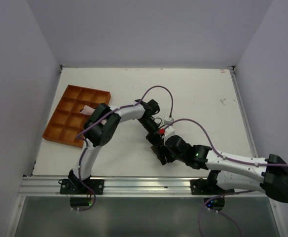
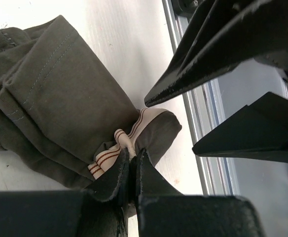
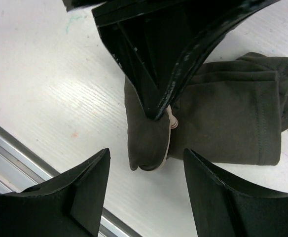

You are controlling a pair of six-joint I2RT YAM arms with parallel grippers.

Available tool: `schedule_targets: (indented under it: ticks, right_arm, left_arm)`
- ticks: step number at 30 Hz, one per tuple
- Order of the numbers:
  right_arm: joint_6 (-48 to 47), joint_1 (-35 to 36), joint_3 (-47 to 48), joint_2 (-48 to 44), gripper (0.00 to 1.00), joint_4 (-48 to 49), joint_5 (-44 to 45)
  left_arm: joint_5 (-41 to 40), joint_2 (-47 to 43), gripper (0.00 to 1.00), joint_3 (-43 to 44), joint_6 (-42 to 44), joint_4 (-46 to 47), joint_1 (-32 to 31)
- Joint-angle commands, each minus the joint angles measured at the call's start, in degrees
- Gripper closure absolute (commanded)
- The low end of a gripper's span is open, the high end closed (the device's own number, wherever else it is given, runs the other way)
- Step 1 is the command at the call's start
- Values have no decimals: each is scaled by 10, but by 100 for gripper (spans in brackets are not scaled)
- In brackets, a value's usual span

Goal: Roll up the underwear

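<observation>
1. The dark brownish-grey soft cloth underwear (image 3: pixel 223 118) lies folded flat on the white bench (image 3: pixel 45 74), near its front aluminium rail (image 3: pixel 16 158). The light tan striped waistband (image 2: pixel 107 159) peeks out at the folded end.
2. My left claw (image 2: pixel 131 165) is pinched almost closed on that waistband edge, with grey cloth bunched on either side of the tips.
3. My right claw (image 3: pixel 146 153) stands spread wide with nothing in it, one finger on each side of the folded end. I cannot tell whether it touches the cloth.
4. Only the left wrist view shows the stripes clearly. The right wrist view gives me the garment's whole outline instead.
5. The top view hides the garment under the two claws. Only that view shows the orange plastic compartment tray (image 1: pixel 67 118) far off to the left, with a small pale pink cloth (image 1: pixel 87 108) in one compartment.
</observation>
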Motion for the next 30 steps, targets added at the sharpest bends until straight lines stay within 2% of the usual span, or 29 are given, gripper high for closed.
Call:
schedule_targets:
  ticks: [1, 9, 15, 19, 25, 26, 27, 28, 30]
  right_arm:
    - [-15, 22, 19, 23, 35, 12, 44]
    - [-37, 28, 47, 91, 36, 5, 79]
    - [-48, 31, 65, 115, 39, 19, 67]
    - [-37, 45, 58, 114, 48, 39, 52]
    - [-5, 62, 35, 132, 54, 57, 49]
    - [-1, 61, 34, 132, 57, 57, 52]
    - [2, 62, 34, 132, 65, 57, 58]
    - [4, 61, 35, 138, 69, 51, 69]
    - [6, 61, 43, 149, 73, 38, 75]
  left_arm:
    - [-47, 26, 100, 11, -5, 14, -4]
    - [-58, 34, 100, 16, -42, 14, -4]
    - [-61, 36, 100, 16, -70, 21, -4]
    - [-65, 33, 100, 17, -101, 29, -4]
    - [-64, 31, 100, 6, -143, 49, -3]
    - [-60, 33, 100, 6, -149, 50, -3]
    - [-57, 35, 100, 6, -158, 54, -3]
    - [-53, 36, 100, 10, -171, 52, -3]
    - [-29, 38, 100, 9, -174, 51, 1]
